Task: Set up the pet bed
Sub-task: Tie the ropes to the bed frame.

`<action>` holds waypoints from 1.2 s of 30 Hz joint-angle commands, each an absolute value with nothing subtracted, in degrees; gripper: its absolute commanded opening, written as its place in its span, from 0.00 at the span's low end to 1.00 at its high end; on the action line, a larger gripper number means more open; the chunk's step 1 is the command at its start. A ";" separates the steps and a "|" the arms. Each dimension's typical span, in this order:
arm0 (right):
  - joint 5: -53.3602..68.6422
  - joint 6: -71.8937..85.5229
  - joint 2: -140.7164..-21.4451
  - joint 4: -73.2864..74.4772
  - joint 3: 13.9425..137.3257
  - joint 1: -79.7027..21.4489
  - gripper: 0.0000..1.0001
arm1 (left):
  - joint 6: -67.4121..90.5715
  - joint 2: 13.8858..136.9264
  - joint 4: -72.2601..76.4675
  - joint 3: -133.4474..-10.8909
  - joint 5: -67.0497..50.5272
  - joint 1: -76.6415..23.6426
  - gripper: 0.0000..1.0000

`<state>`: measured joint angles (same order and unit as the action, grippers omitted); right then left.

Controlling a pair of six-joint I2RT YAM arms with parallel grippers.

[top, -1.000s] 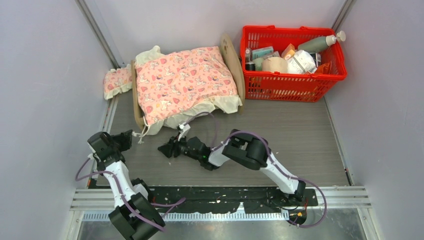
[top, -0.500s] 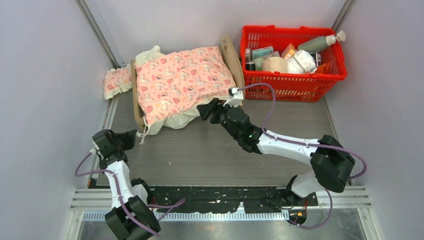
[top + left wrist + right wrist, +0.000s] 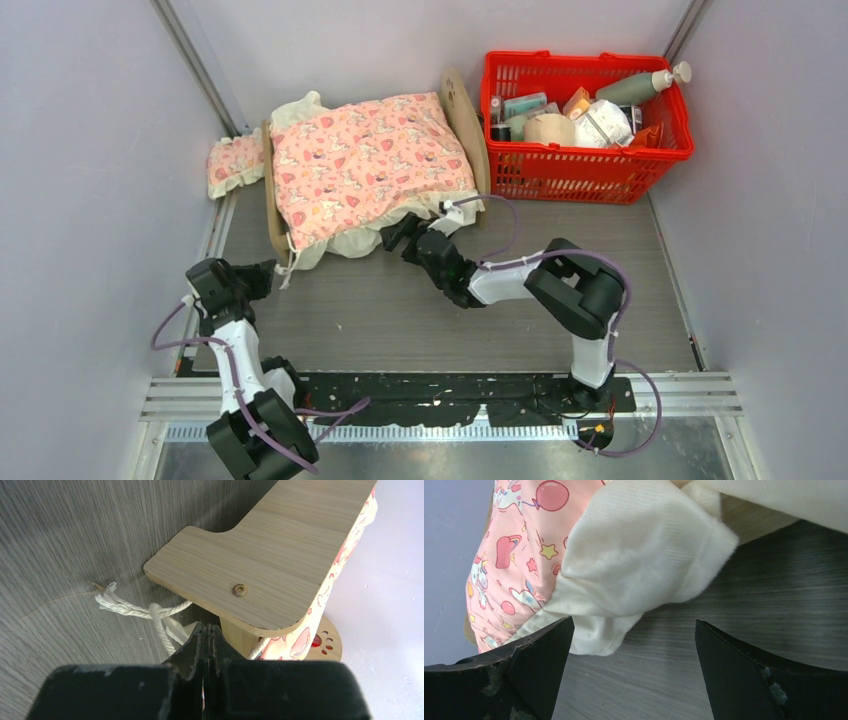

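Note:
The pet bed stands at the back left, with its plywood footboard (image 3: 270, 215) on the left and its arched headboard (image 3: 462, 105) on the right. The pink blanket (image 3: 365, 165) covers it and hides the mattress. The small pink pillow (image 3: 235, 163) lies on the table left of the bed. My left gripper (image 3: 262, 278) is shut and empty, close under the footboard corner (image 3: 265, 555), beside a white rope (image 3: 145, 611). My right gripper (image 3: 398, 232) is open at the blanket's cream frill (image 3: 639, 565), which hangs over the near edge. The frill lies just ahead of its fingers (image 3: 539, 650).
A red basket (image 3: 585, 160) full of bottles and packets stands right of the headboard. Grey walls close in on both sides and at the back. The paw-print cutout of the headboard (image 3: 327, 642) shows past the footboard in the left wrist view.
My right arm swung from the table's front middle up to the bed's near edge, then folded its elbow inward. Its gripper now sits at the frill. The left arm has barely moved.

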<state>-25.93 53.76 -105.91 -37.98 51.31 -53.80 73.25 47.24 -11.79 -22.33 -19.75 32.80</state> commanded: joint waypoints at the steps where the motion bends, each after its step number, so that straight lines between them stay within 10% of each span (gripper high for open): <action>1: -30.03 54.95 -110.53 -51.96 56.77 -54.40 0.96 | 73.54 46.12 -8.93 -23.24 -21.55 32.11 0.00; 22: -24.80 49.91 -126.23 -83.13 63.58 -53.65 0.98 | 73.56 43.25 -11.25 -22.85 -21.32 31.97 0.00; 36: -21.19 34.53 -114.18 -92.81 41.86 -51.61 0.96 | 74.30 35.76 -16.28 -22.10 -17.60 26.75 0.00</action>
<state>-19.62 38.54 -120.31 -83.61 46.33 -52.56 73.28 38.54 -14.39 -22.33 -19.20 29.02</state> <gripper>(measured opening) 0.952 0.010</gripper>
